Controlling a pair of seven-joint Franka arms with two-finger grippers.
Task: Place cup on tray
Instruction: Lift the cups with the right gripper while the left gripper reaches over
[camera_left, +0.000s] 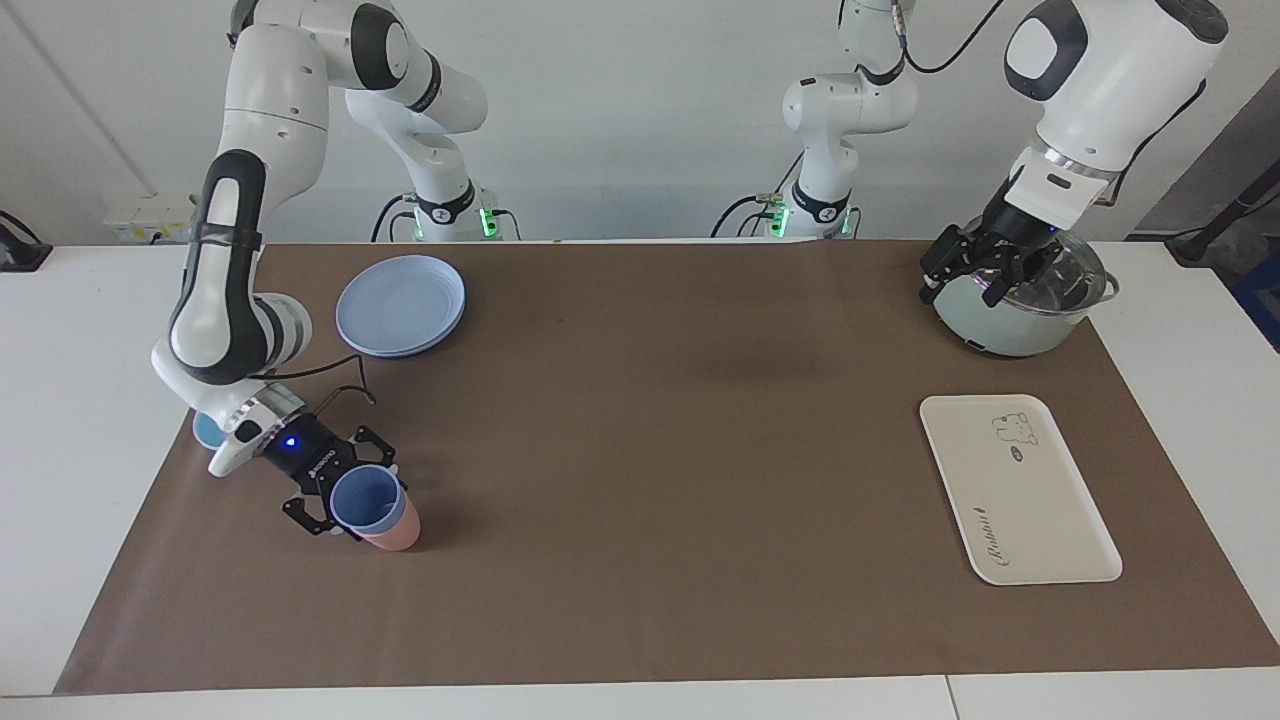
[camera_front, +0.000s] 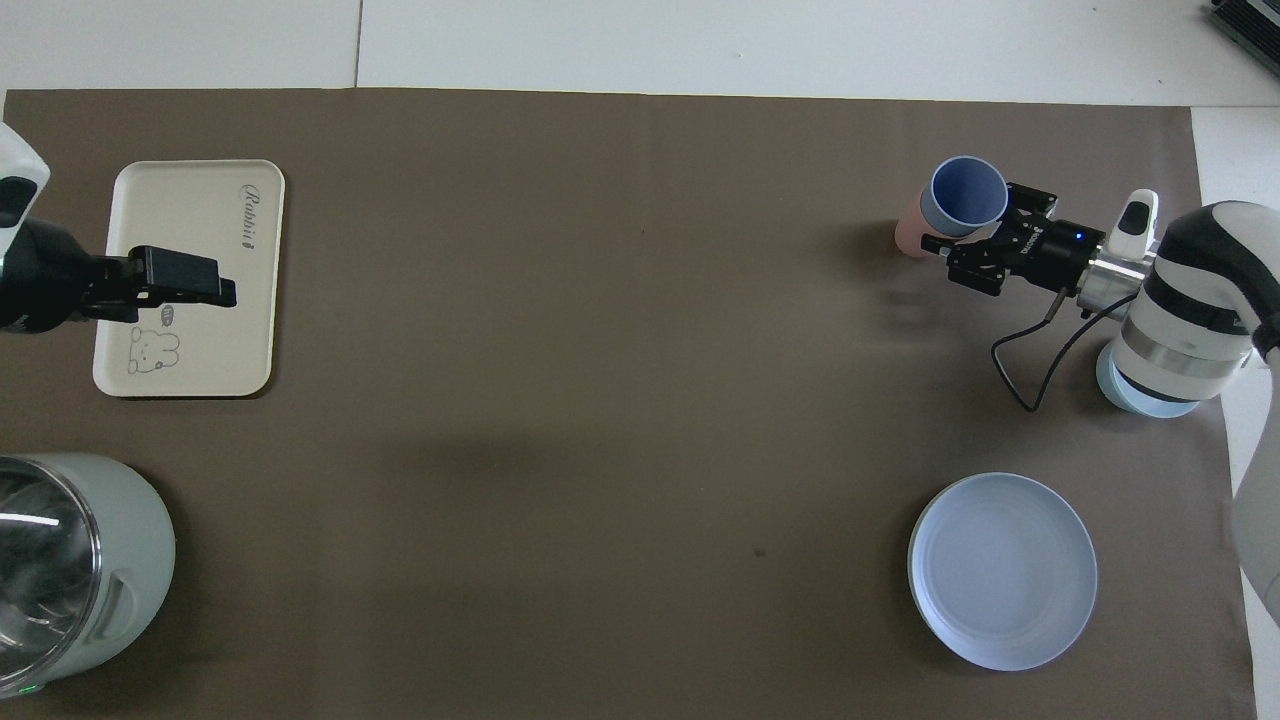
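One step in hand: my right pincer (camera_left: 338, 497) clenched the cup (camera_left: 366, 500), tilted. Next, carry to tray (camera_left: 1040, 520). Left pincer (camera_left: 975, 268) waited over pot (camera_left: 1015, 320), state unclear.

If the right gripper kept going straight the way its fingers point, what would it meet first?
The right gripper already has its fingers around the blue cup, raised and tilted. Straight on, the bare table top would likely come first, though how close is unclear. The left gripper waits over the pot.
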